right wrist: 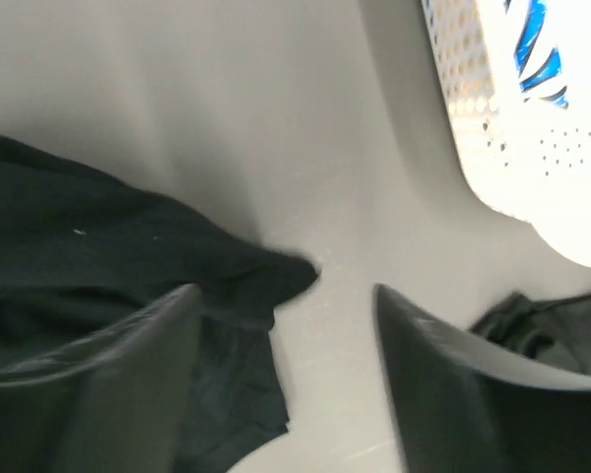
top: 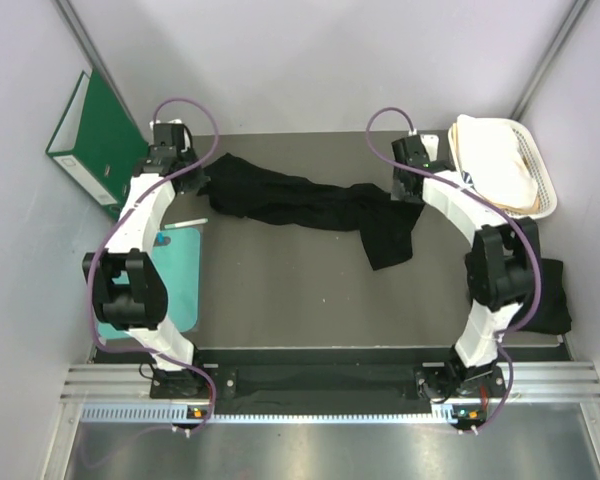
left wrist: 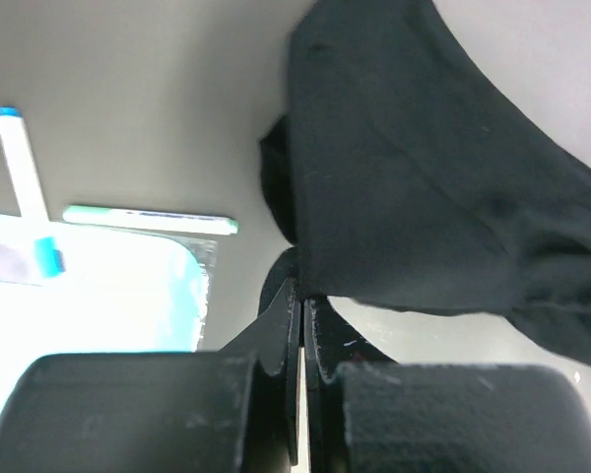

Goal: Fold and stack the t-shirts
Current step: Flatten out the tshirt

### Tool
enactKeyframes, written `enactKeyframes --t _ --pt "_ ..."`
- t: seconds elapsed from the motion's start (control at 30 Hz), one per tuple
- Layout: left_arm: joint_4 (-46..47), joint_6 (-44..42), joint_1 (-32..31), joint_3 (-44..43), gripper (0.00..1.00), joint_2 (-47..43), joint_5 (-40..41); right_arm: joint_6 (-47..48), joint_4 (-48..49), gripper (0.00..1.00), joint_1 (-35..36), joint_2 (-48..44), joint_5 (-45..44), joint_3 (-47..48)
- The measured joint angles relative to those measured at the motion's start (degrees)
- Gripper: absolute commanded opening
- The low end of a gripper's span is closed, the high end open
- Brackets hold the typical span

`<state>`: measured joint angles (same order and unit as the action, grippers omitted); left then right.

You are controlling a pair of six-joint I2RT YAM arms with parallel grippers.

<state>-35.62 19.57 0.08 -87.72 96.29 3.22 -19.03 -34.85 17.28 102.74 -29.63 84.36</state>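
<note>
Crosswise, a limp, rumpled black t-shirt (top: 310, 205) on smooth grey table (top: 280, 290).

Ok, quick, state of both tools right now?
Left tool: closed, pinching an edge of the soft black cloth t-shirt.
Right tool: open, holding nothing.

Right wrist view is blurred: right gripper (right wrist: 286, 296) fingers and the stretched t-shirt (right wrist: 98, 236) hem are smeared. White basket (right wrist: 492, 108) is cut by the top and right edges, and its blue-marked contents are unreadable.

Second t-shirt (top: 554, 295) sits mostly behind the right arm (top: 500, 265).

Left wrist view: teal mat (left wrist: 108, 296) is blown out white and runs off the left edge. Closed left gripper (left wrist: 301, 296) tips cover the stretched t-shirt's edge, so pinch depth can't be told.

Top view: pen (top: 185, 222) is too small to identify. Green binder (top: 85, 135) corner is behind the left arm (top: 130, 285).
</note>
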Motion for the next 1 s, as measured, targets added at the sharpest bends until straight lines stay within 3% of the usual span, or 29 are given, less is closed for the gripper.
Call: enactKeyframes --t 0.07,0.23,0.4,0.53,0.67,1.0 --pt "-0.04 -0.04 -0.2 0.35 0.0 0.15 -0.98 -0.46 -1.27 0.98 -0.22 2.89 -0.61 0.13" --pt "-0.39 -0.22 -0.39 1.6 0.0 1.22 -3.56 -0.63 -2.45 0.94 -0.15 3.02 0.63 0.17" --pt "-0.46 -0.26 -0.39 3.13 0.0 1.27 -4.68 -3.48 -0.68 0.86 -0.61 -1.09 5.92 -1.44" --pt "-0.44 -0.44 -0.39 3.76 0.0 1.38 -5.4 -8.61 3.17 0.79 -3.76 -6.56 13.0 -9.07" --pt "-0.39 -0.63 -0.39 4.2 0.0 1.38 -5.95 -13.25 5.81 0.57 -8.48 -9.6 19.74 -17.25" --pt "-0.39 -0.7 -0.39 4.98 0.0 1.6 -7.08 -16.65 10.29 0.5 -8.72 -9.22 27.78 -21.64"
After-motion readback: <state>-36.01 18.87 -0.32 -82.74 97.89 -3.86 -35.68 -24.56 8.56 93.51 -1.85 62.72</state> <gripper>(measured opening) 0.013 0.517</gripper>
